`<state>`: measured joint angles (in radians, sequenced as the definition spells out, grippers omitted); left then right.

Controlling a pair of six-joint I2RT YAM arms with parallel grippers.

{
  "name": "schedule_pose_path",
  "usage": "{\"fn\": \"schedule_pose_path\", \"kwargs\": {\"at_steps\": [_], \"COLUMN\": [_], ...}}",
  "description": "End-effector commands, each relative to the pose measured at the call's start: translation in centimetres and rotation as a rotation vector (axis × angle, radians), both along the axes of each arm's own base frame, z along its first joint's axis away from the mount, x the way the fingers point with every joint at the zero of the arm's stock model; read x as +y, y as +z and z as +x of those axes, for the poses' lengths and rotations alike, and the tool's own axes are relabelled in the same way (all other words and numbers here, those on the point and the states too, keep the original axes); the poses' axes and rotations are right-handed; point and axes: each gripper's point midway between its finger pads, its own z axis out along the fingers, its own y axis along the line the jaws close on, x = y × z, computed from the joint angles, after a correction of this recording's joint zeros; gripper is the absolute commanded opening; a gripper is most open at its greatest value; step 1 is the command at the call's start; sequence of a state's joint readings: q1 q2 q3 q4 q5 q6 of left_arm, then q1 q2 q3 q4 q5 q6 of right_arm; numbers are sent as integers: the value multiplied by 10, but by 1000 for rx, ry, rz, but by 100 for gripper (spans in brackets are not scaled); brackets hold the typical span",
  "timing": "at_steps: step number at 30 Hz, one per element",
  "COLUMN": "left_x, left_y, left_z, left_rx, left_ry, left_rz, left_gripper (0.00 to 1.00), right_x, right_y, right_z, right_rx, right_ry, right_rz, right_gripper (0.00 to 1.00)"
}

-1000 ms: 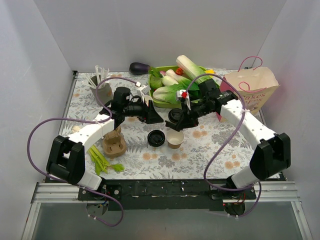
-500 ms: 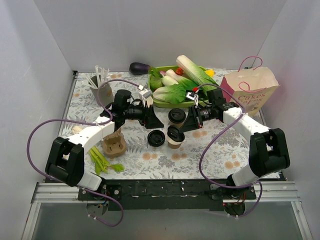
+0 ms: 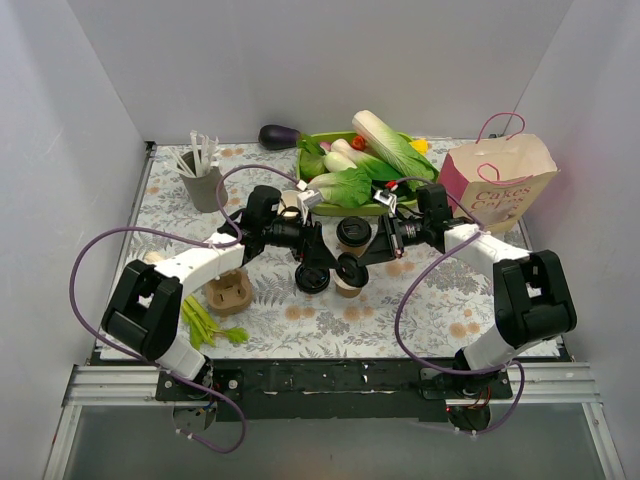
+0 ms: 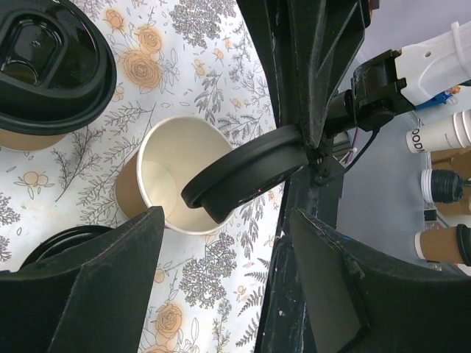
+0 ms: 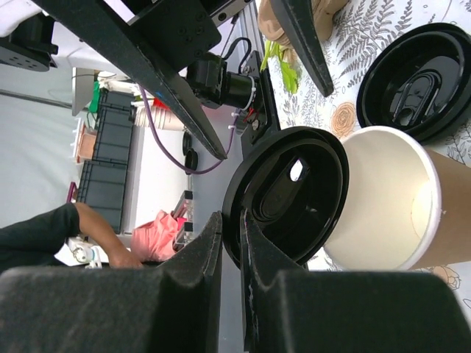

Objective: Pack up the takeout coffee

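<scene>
Between the right jaws, the lid [image 5: 287,195] tilts over the cup [image 5: 390,202].

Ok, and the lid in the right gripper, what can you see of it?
The black lid is round, glossy plastic, with a raised rim and an oval recess pierced by a small sip hole. The right gripper pinches it by its edge, so it hangs tilted. It leans over one side of the mouth of the open tan paper cup and is not seated on it. Whether it touches the cup's rim cannot be told.
</scene>
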<state>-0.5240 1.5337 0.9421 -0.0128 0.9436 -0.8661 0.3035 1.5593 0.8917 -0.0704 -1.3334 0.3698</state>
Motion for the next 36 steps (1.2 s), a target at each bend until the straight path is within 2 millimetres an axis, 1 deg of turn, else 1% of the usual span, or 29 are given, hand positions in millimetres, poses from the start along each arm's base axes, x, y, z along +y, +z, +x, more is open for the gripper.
{"fn": "schedule_pose_path", "kwargs": {"at_steps": [1, 5, 11, 12, 17, 22, 27, 31, 36], "left_x": [-5, -7, -8, -8, -7, -7, -7, -7, -7], "left_y": [8, 5, 3, 2, -1, -3, -8, -9, -12], "left_z": [4, 6, 8, 8, 9, 9, 11, 10, 10], "left_rx": [-50, -44, -36, -36, -32, -31, -24, -23, -18], "left_ry": [-21, -13, -2, 0, 7, 11, 19, 19, 21], "left_rz": [-37, -42, -42, -41, -35, -29, -20, -18, -16], "left_gripper": [69, 69, 69, 69, 69, 69, 68, 68, 68], "right_x": [-2, -5, -9, -10, -13, -12, -13, -14, -17], "right_y": [0, -7, -19, -20, -25, -22, -23, -22, -23], "right_z": [11, 16, 16, 19, 25, 29, 33, 38, 39], "right_rx": [3, 33, 112, 98, 128, 114, 117, 73, 59], "right_ry": [-34, -64, -91, -100, -128, -138, -157, -173, -183], "right_rz": [-2, -24, -50, -45, -59, -65, -88, -117, -144], "right_gripper": [7, 8, 8, 7, 9, 19, 22, 27, 34]}}
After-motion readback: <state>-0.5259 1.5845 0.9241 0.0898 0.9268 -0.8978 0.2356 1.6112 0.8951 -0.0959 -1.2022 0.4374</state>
